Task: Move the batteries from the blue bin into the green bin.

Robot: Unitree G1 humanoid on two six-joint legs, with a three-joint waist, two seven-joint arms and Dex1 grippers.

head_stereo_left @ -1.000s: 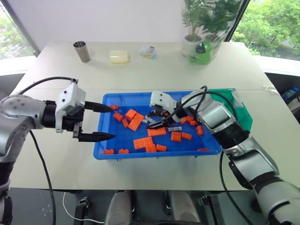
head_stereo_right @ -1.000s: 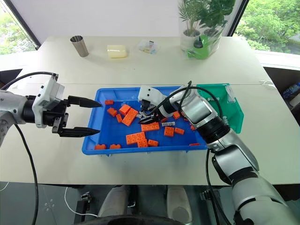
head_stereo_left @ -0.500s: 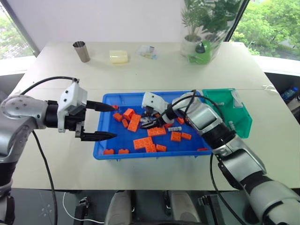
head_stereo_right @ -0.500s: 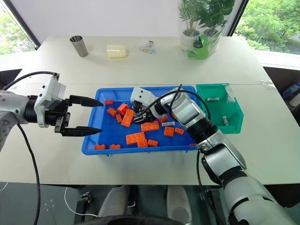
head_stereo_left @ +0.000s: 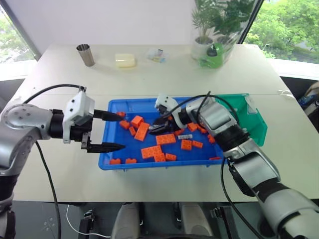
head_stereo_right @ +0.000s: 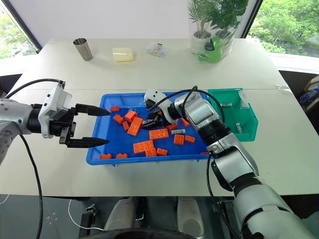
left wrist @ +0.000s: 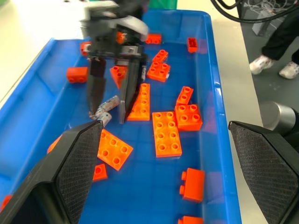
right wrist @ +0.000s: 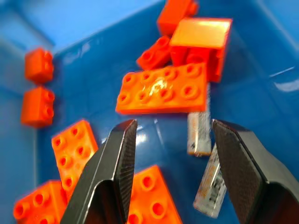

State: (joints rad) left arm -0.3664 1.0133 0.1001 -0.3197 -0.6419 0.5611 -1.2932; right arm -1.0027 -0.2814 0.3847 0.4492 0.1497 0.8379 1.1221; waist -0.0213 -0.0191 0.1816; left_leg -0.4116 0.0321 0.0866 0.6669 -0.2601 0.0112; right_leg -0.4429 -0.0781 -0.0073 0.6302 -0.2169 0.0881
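Two batteries (right wrist: 202, 133) lie on the floor of the blue bin (head_stereo_left: 144, 105), between the spread, empty fingers of the right end effector (right wrist: 175, 154) and nearer one finger, among orange bricks (right wrist: 162, 88). The left end effector (head_stereo_left: 112, 130) hovers wide open at the bin's opposite side. What may be another battery lies in the green bin (head_stereo_right: 249, 130), well to the right of the right end effector.

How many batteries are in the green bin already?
2. In the green bin, the far battery lies by the back wall and the near battery lies toward the front right. Others may be hidden.
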